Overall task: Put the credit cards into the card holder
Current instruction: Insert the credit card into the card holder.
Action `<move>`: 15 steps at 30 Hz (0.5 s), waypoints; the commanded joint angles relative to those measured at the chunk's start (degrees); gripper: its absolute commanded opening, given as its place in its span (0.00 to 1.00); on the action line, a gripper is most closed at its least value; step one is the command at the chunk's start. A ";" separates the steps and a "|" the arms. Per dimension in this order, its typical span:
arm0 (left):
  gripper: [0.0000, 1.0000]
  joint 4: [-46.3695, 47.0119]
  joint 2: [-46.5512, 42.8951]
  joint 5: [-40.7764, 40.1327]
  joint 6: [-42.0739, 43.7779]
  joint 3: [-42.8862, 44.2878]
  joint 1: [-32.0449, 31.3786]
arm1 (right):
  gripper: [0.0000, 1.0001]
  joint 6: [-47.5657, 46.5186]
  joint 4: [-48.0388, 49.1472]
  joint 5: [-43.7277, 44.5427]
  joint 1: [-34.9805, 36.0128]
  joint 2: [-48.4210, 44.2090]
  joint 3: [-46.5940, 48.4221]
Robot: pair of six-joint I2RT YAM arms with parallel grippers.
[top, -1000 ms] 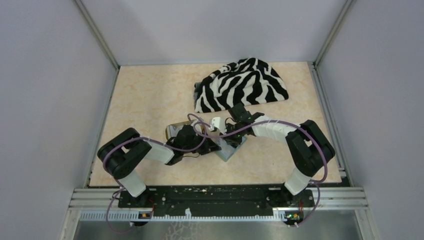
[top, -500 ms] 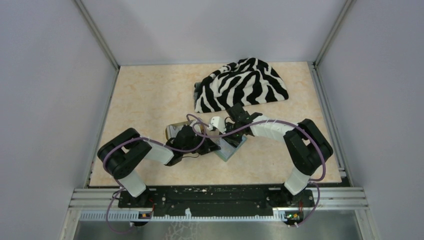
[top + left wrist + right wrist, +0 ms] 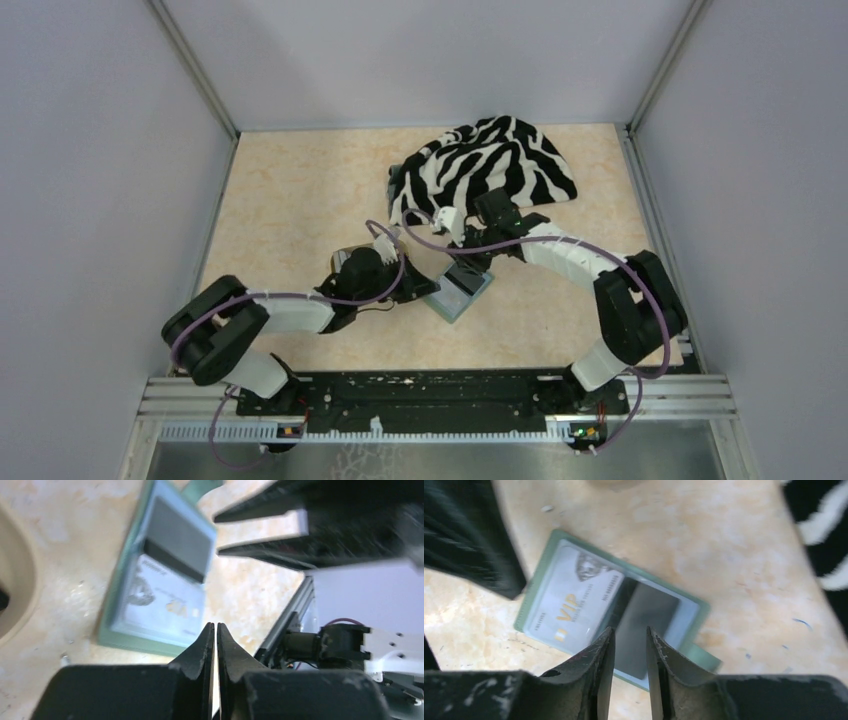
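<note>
Card holder (image 3: 455, 303) lies open and flat on table (image 3: 290, 200), mid-table, near side of zebra-striped cloth (image 3: 490, 165), just right of tan tray (image 3: 12, 590)

Inside holder: pale card (image 3: 574, 600) marked "VIP" sits in one half. Dark rectangle (image 3: 649, 610) fills the other half; card or pocket, cannot tell

Left gripper (image 3: 215, 640): fingers pressed together, nothing between them. Hovers at holder's left edge; contact with it not discernible

Right gripper (image 3: 628, 650): fingers parted by a narrow gap, empty, above the holder's fold, dark half visible through the gap

Both wrist views blurred
</note>
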 commanded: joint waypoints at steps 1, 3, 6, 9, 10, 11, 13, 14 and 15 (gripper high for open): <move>0.10 -2.87 -8.42 0.77 4.81 -0.68 -0.19 | 0.32 5.61 2.08 -3.85 -5.59 -2.75 2.99; 0.11 -4.06 -11.97 0.74 5.78 -1.36 -0.19 | 0.34 6.81 1.95 -3.19 -7.02 -1.66 3.35; 0.13 -3.76 -15.71 0.73 5.93 -3.28 -0.21 | 0.35 7.84 1.56 -1.32 -7.54 0.34 3.91; 0.17 -0.74 -16.77 0.91 4.53 -5.98 -0.19 | 0.38 8.70 1.53 0.49 -7.84 1.93 4.24; 0.17 0.60 -16.66 0.94 3.85 -7.01 -0.19 | 0.40 8.99 1.63 1.04 -7.96 2.01 4.29; 0.18 2.08 -16.43 0.99 3.05 -8.05 -0.18 | 0.42 9.13 1.70 1.17 -8.13 2.02 4.29; 0.18 5.60 -15.46 1.37 1.30 -9.97 -0.19 | 0.44 9.35 1.85 0.40 -8.36 1.93 4.02; 0.18 7.31 -14.80 1.90 0.41 -10.69 -0.16 | 0.44 9.35 2.03 0.22 -8.34 2.05 3.90; 0.17 8.67 -14.04 2.09 -0.29 -11.07 -0.19 | 0.44 9.32 2.16 0.15 -8.34 2.40 3.74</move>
